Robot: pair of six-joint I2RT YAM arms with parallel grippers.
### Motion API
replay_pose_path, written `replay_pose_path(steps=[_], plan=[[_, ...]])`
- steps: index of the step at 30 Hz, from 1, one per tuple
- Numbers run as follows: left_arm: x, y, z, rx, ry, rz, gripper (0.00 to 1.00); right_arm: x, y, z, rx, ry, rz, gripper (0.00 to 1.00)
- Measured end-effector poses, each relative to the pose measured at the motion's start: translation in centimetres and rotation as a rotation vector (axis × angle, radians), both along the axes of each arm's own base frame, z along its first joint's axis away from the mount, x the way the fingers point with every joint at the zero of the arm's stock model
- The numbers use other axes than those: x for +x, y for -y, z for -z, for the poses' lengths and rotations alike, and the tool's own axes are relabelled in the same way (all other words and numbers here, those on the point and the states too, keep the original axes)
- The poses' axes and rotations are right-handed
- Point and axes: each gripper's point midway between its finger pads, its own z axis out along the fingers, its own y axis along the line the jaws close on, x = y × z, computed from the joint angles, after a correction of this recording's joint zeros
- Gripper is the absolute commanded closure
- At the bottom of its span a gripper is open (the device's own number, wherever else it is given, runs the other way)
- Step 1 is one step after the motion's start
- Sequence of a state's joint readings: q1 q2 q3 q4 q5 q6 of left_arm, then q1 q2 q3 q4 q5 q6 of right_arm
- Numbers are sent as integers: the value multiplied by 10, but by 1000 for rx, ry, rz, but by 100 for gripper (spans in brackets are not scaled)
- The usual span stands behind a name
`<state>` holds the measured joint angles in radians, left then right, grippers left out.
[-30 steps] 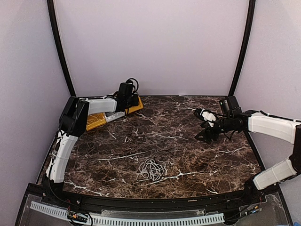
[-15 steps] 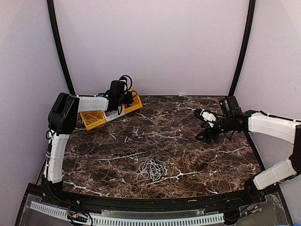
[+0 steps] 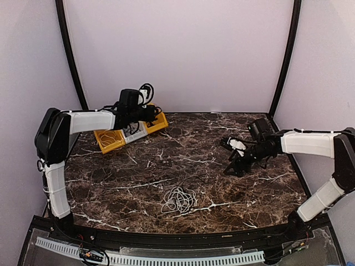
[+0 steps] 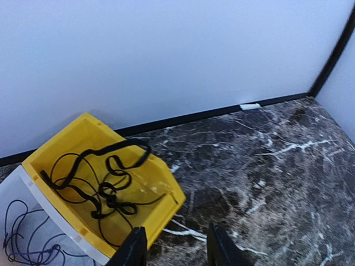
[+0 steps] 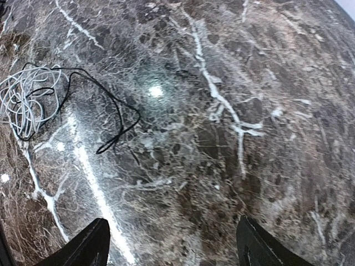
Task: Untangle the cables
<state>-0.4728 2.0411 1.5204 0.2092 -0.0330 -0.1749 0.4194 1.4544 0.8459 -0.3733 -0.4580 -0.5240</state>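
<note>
Your left wrist view cuts the left gripper (image 4: 176,248) down to two dark finger stubs at the bottom edge. They stand apart with nothing between them. From above, that gripper is a dark blob over the bins and its jaws are unreadable there.

The white bin (image 4: 61,217) is cropped at the lower-left corner, so only part of its thin dark cord (image 4: 22,235) shows. The yellow bin (image 4: 89,124) just beside it holds a looped black cable (image 4: 105,185), fully in view.

The right wrist view clips the cable tangle (image 5: 22,102) at the left edge. It shows white-grey loops with a black cord (image 5: 113,100) trailing out over the marble table (image 5: 233,138). Can't tell which strands cross which. From above, the cable tangle (image 3: 178,200) lies near the front-middle of the table, well apart from both grippers.

Your left arm reaches out to the far-left corner, wrist above the yellow bin. Your right arm stretches leftward from the right side. The right gripper (image 5: 172,235) sits low over bare marble, fingers spread wide, holding nothing.
</note>
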Motion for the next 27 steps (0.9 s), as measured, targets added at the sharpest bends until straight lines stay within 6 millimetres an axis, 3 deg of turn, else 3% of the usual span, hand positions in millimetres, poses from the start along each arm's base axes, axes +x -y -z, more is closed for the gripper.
replay_pose_path(steps=[4,7,9,13,16,18,20,24,27], plan=[[-61,32,-34,-15,24,169,53,-12,-19,16,-14,-79,-55,18],[-121,55,-49,-35,36,297,50,-15,-33,20,-9,-131,-81,15],[-154,65,-48,-44,28,364,47,-14,-43,23,0,-161,-99,15],[-210,72,-22,-41,-15,455,41,-23,-59,35,-6,-229,-136,17],[-239,65,6,-24,-62,473,41,-30,-69,45,-18,-283,-153,32],[-251,60,19,-19,-88,469,41,-30,-75,48,-21,-307,-154,48],[-256,57,25,-27,-95,458,42,-24,-80,50,-18,-320,-143,61],[-262,56,29,-52,-94,449,42,-18,-83,48,-12,-313,-127,98],[-269,62,29,-64,-78,469,42,-15,-82,44,-20,-298,-103,100]])
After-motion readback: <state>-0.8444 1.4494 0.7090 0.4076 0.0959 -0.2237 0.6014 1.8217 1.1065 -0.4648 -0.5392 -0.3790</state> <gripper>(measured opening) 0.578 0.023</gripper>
